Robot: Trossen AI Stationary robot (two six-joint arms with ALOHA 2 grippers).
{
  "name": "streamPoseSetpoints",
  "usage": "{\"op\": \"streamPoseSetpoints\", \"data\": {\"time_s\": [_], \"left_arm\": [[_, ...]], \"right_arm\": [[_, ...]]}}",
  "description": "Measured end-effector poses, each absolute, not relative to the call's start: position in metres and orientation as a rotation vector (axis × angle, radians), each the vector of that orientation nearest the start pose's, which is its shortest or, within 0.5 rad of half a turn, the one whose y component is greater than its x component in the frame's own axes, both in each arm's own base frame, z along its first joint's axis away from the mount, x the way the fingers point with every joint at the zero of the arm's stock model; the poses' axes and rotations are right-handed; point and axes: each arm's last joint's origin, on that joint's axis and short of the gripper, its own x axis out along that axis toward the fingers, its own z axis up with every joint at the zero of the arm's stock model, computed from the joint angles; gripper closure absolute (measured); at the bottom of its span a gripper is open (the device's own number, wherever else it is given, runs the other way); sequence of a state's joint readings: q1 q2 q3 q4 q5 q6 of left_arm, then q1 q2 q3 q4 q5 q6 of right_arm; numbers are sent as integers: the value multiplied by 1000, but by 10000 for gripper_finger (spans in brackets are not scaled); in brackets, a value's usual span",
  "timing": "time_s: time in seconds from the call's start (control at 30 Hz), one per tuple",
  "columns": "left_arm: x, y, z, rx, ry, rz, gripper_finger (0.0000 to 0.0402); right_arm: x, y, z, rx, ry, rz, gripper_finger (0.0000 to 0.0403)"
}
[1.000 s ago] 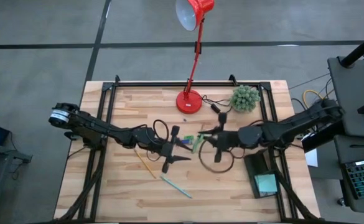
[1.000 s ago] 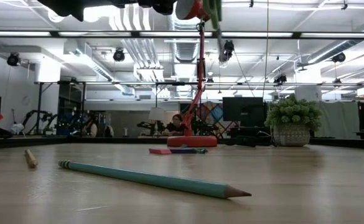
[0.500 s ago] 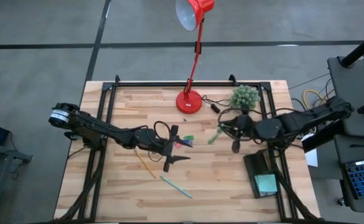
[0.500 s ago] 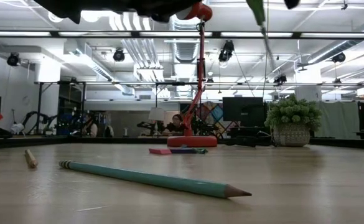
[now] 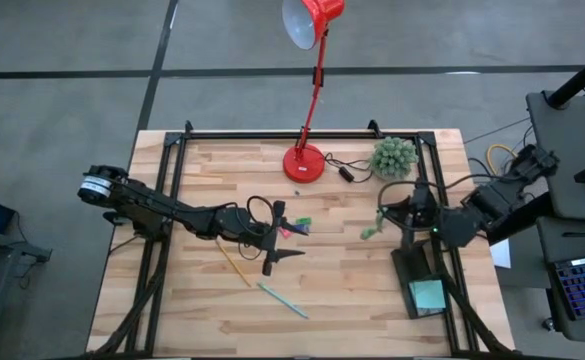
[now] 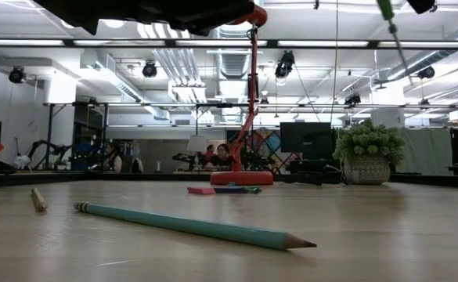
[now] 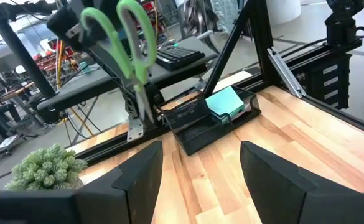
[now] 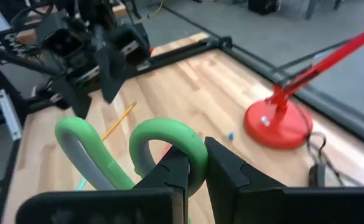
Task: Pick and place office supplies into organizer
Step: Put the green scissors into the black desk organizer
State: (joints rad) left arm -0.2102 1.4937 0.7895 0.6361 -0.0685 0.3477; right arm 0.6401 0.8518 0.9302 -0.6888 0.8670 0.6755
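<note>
The green-handled scissors (image 5: 372, 230), clamped in the right tool (image 5: 384, 222), have been carried from the middle of the surface toward its right side, and are now held in the air just beside the organizer (image 5: 412, 268). The left tool (image 5: 290, 243) has been opened wider.

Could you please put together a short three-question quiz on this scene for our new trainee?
1. True or false: the right hand holds the green-handled scissors.
2. Which item already lies in the organizer? A) yellow pencil B) sticky-note pad C) teal pen
3. Fill in: the left hand hovers with its fingers ____.

Key: 1 true; 2 B, the sticky-note pad; 3 open.
</note>
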Motion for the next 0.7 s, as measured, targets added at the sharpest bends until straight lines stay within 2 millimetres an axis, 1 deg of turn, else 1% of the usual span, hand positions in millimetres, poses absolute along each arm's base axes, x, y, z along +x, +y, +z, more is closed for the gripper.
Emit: {"op": "streamPoseSetpoints", "data": {"time_s": [0.17,0.27,0.4,0.53,0.7], "left_arm": [[315,-65,247,357,44,-151,200],[314,-65,246,357,48,-151,200],[314,-64,244,358,54,-152,200],[314,-64,244,359,58,-136,200],[314,-64,244,358,59,-133,200]], "right_arm": [[126,77,334,266,436,-334,379],[118,77,340,300,504,-301,379],[107,77,351,335,541,-284,379],[93,70,360,390,605,-309,379],[85,68,358,434,679,-316,379]]}}
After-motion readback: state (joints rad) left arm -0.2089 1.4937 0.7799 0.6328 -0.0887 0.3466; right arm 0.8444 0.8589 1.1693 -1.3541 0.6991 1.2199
